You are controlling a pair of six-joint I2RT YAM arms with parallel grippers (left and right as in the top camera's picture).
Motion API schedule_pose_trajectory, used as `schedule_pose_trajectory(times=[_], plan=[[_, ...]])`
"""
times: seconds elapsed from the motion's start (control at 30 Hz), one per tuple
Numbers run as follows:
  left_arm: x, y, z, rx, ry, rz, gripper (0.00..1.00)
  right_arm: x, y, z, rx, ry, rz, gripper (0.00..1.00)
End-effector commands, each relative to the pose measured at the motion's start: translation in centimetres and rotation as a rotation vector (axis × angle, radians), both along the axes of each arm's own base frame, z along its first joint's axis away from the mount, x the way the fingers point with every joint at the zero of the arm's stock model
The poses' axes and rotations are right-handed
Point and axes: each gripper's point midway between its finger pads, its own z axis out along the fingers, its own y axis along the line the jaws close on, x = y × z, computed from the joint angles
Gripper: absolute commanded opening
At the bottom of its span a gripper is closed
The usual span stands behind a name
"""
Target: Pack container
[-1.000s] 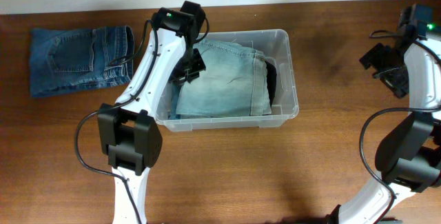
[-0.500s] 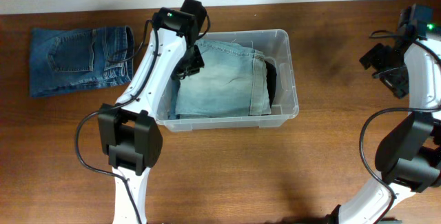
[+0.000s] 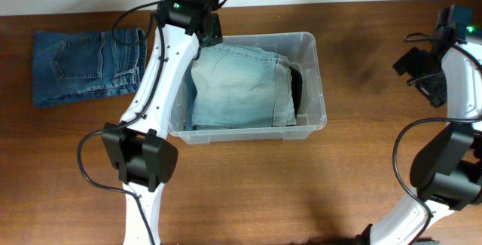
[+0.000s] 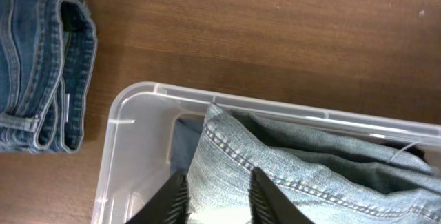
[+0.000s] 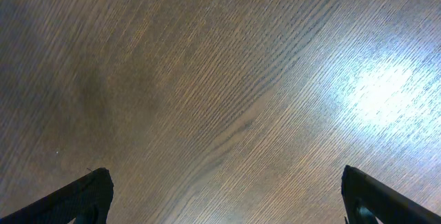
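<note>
The left arm [image 3: 162,79] stretches along the container's [image 3: 321,87] left side, left gripper [image 4: 217,176] above its far-left corner, fingers slightly parted and empty; the right arm [image 3: 459,79] stands well right of the container, right gripper [image 5: 224,176] spread wide, facing down

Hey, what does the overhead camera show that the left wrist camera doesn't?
Only overhead: the whole clear container, the left arm reaching over it, the right arm off to the side above the wooden table, and the full dark blue jeans lying outside the bin.

Only left wrist: the left gripper close up, fingers apart above the light blue jeans, plus their seam stitching.

Both: a container corner, light blue jeans inside, dark blue jeans outside, the table.
</note>
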Motion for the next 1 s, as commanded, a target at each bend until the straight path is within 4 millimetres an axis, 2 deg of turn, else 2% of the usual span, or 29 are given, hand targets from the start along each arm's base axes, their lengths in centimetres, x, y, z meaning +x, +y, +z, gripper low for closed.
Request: schedule_pose_trajectory(times=[0.0,0.17,0.47,0.77,0.97], plan=[[0.4,-1.0,-2.9,0.027,0.058,-0.083,0.25,-0.2,-0.5,-0.2,-0.008,0.008,-0.018,0.98],[0.2,-1.1,-5.8,0.040,0.125,-0.086,0.18,-0.2,-0.5,-0.2,-0.008,0.008,-0.018,0.98],[-0.3,-1.3,-9.6,0.048,0.220,-0.098,0.17,-0.2,-0.5,-0.2,-0.008,0.008,-0.018,0.98],[-3.2,-1.7,-10.8,0.011,0.355,-0.119,0.17,-0.2,-0.5,-0.2,-0.008,0.008,-0.018,0.99],[-1.7,-1.8,-11.5,0.025,0.307,-0.116,0.17,-0.2,-0.4,-0.2,-0.008,0.008,-0.018,0.98]])
